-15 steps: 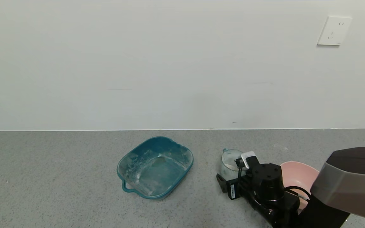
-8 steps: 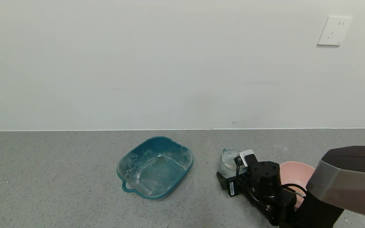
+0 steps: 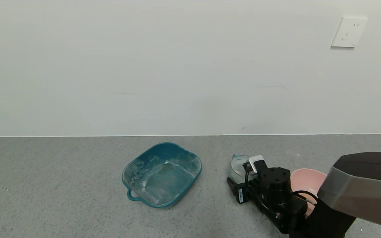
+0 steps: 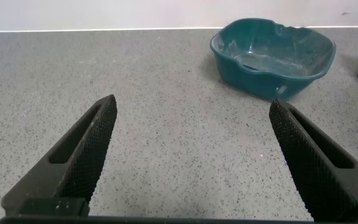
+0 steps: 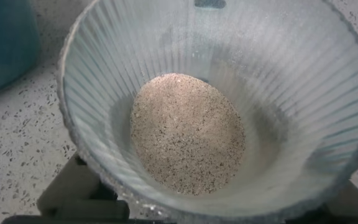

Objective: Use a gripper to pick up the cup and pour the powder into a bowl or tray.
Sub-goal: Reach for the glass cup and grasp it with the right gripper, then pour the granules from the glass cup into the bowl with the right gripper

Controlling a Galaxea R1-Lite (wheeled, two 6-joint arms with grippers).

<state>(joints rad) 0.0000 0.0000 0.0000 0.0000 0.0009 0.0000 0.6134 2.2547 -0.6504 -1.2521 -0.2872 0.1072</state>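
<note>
The clear ribbed cup (image 3: 238, 164) stands on the counter, its teal handle at the far rim. The right wrist view looks down into the cup (image 5: 291, 74) at a small heap of off-white speckled powder (image 5: 188, 134). My right gripper (image 3: 243, 180) is low at the cup's near side, open, with one jaw on each side of the cup's lower wall (image 5: 213, 202). The pale pink bowl (image 3: 304, 180) sits just right of the cup, partly hidden by my right arm. My left gripper (image 4: 191, 102) is open and empty, held up over bare counter far to the left.
A teal rounded-square tray (image 3: 162, 173) with a handle and white residue sits left of the cup; it also shows in the left wrist view (image 4: 272, 53). The wall rises behind the counter, with a socket (image 3: 348, 32) at upper right.
My right arm has barely moved, and the gripper covers about as much of the cup and bowl as before. The cup has stayed in place.
</note>
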